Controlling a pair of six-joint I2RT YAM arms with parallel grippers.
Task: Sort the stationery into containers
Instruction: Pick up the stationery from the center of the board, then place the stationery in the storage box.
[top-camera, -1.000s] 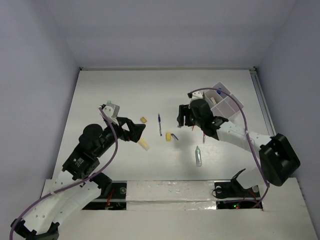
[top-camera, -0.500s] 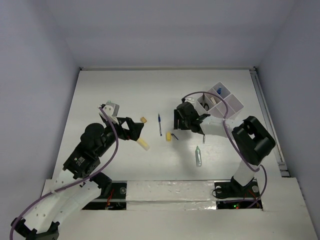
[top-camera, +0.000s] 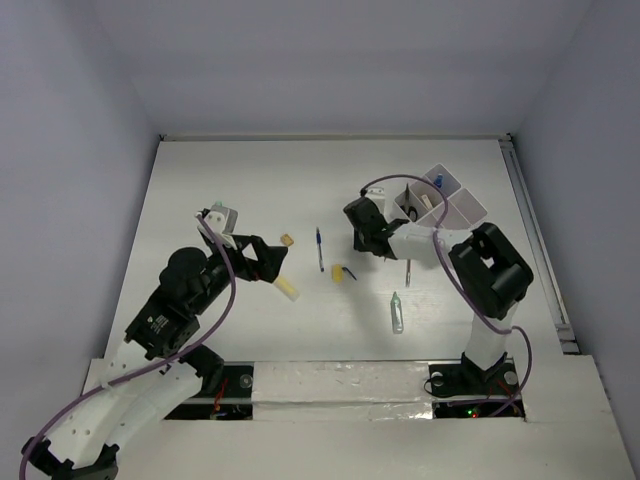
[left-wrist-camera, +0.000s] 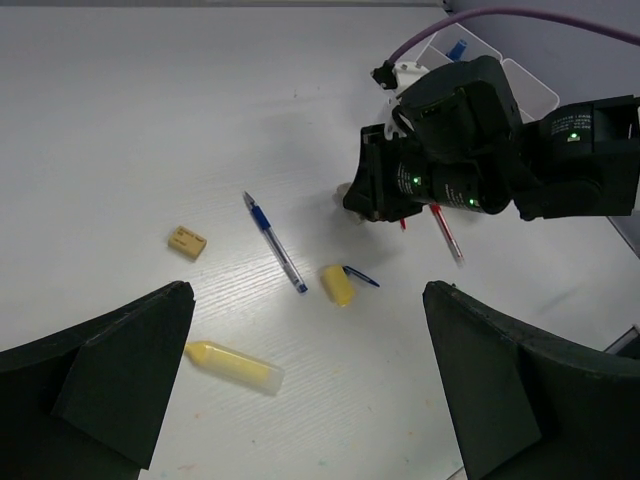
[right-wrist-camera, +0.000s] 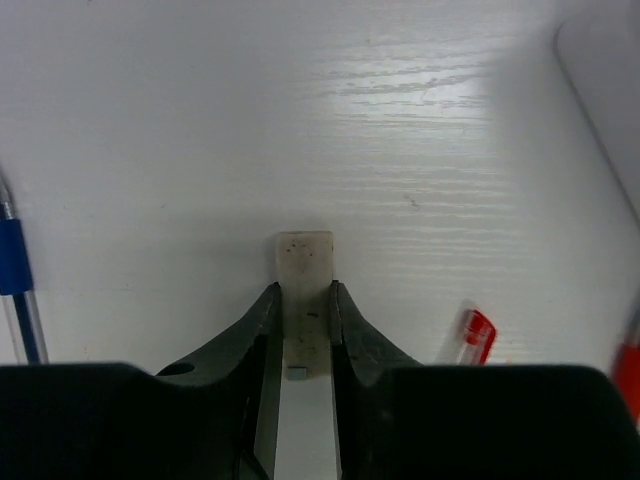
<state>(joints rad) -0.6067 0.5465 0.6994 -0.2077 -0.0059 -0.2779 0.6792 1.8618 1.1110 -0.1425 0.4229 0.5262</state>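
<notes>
The left gripper (top-camera: 272, 265) hung spread wide above the yellow stick (left-wrist-camera: 235, 363), the blue pen (left-wrist-camera: 274, 242) lay to its right, and the right gripper (right-wrist-camera: 302, 300) was clamped on a whitish eraser (right-wrist-camera: 303, 262) on the table (top-camera: 250, 180), left of the tray (top-camera: 465, 205).

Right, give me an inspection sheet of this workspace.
Surface: white table, faint wood grain.
Job's things: white organizer tray far right; blue pen, tan eraser, yellow stick, yellow cap, clear tube, red pen loose on table.
Clutter: nothing seen.
Grippers: left gripper open, empty, near the yellow stick; right gripper shut on pale eraser lying on table.
Cables: purple cable along each arm.
Surroundings: plain pale walls; metal rails along table edges; silvery strip and black bases with wiring at the front.
</notes>
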